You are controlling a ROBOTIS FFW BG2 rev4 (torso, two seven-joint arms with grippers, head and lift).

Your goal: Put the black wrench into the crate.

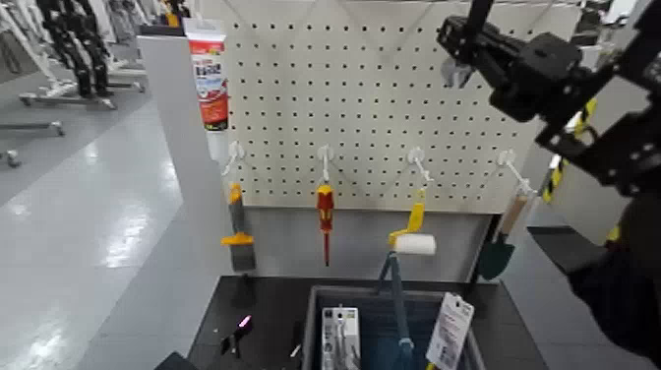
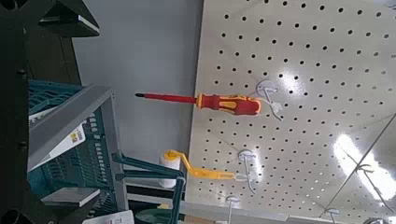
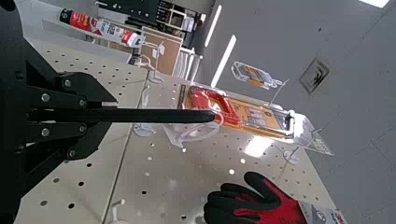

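My right gripper (image 1: 474, 49) is raised high at the upper right, in front of the top of the white pegboard (image 1: 374, 98). It is shut on the black wrench (image 1: 479, 12), whose handle sticks up above the fingers. In the right wrist view the wrench (image 3: 159, 116) runs straight out from the gripper (image 3: 79, 117) across the pegboard. The dark grey-blue crate (image 1: 315, 305) stands on the black table at the bottom centre, far below the gripper. It also shows in the left wrist view (image 2: 70, 117). The left gripper shows only as a dark edge (image 2: 11, 103).
On the pegboard hang a sealant tube (image 1: 209, 74), a scraper (image 1: 238, 231), a red-and-yellow screwdriver (image 1: 325, 212), a yellow-handled paint roller (image 1: 413, 236) and a trowel (image 1: 500, 251). The crate holds packaged items (image 1: 450, 330).
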